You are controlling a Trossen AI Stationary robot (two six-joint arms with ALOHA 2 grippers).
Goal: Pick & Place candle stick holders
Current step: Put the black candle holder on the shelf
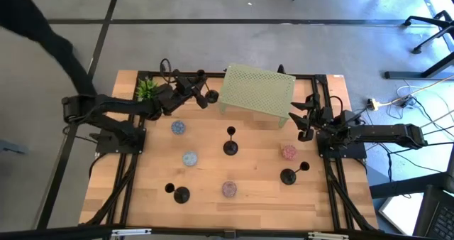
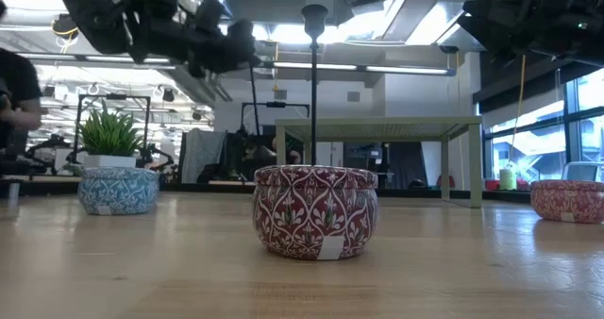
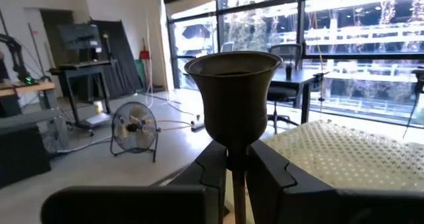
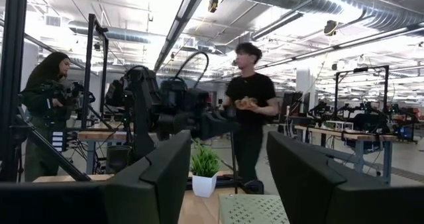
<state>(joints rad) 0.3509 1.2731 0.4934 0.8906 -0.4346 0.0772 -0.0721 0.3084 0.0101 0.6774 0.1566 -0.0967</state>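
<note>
Four slim black candle stick holders show. Three stand on their round bases on the wooden table: one at the middle (image 1: 230, 146), one near left (image 1: 181, 193), one near right (image 1: 289, 175). My left gripper (image 1: 196, 92), at the far left beside the green perforated stand (image 1: 257, 91), is shut on the fourth holder (image 3: 232, 98). My right gripper (image 1: 302, 121) hovers open and empty at the table's right side, right of the stand. My left gripper pinches the holder's thin stem (image 3: 237, 184) between its two fingers, just below the cup (image 3: 232, 85). The fingers (image 3: 213, 174) come level from the table's left, across the stem. The holder stays upright, its stem (image 2: 253, 102) hanging below the gripper; the base looks a little above the table.
Two blue candle tins (image 1: 178, 127) (image 1: 190, 157), a red one (image 1: 229, 189) and a pink one (image 1: 289, 152) sit among the holders. A potted plant (image 1: 147, 89) stands at the far left. People stand beyond the table's left side.
</note>
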